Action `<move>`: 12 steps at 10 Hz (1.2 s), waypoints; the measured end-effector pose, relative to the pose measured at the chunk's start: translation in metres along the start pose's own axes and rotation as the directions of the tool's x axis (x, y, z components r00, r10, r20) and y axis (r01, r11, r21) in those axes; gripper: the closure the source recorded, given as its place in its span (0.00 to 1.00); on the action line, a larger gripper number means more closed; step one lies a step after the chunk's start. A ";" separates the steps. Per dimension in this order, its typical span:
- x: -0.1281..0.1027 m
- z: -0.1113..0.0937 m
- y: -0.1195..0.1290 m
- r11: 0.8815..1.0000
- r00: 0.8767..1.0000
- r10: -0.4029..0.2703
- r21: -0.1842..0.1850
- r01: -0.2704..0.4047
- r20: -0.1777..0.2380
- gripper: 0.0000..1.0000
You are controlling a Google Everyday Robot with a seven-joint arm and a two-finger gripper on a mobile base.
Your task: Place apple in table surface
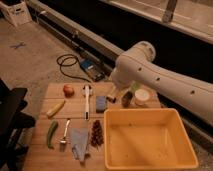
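The apple (68, 90) is a small reddish-orange fruit lying on the far left part of the pale wooden slatted table surface (40, 155). My gripper (113, 95) hangs at the end of the big white arm (150, 75), well above the table's far edge, right of the apple with a white tool between them. It does not touch the apple. Nothing shows in the gripper.
A large yellow bin (147, 137) fills the table's right side. A white tool (87, 97), blue sponge (101, 103), yellow corn-like item (56, 108), green pepper (52, 134), fork (66, 132), blue cloth (80, 142), pinecone-like cluster (96, 132), dark can (127, 98) and white cup (142, 96) lie about.
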State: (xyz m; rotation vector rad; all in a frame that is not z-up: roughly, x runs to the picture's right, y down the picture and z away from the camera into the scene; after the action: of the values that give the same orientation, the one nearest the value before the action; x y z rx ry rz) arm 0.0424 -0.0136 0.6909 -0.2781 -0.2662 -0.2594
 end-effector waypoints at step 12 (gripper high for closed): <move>-0.135 0.136 -0.098 0.989 0.938 -0.072 0.147 0.023 0.339 0.35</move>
State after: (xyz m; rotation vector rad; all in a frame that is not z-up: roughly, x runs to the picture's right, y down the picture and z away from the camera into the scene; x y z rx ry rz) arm -0.1415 -0.0346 0.8004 -0.1749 -0.6358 -0.2374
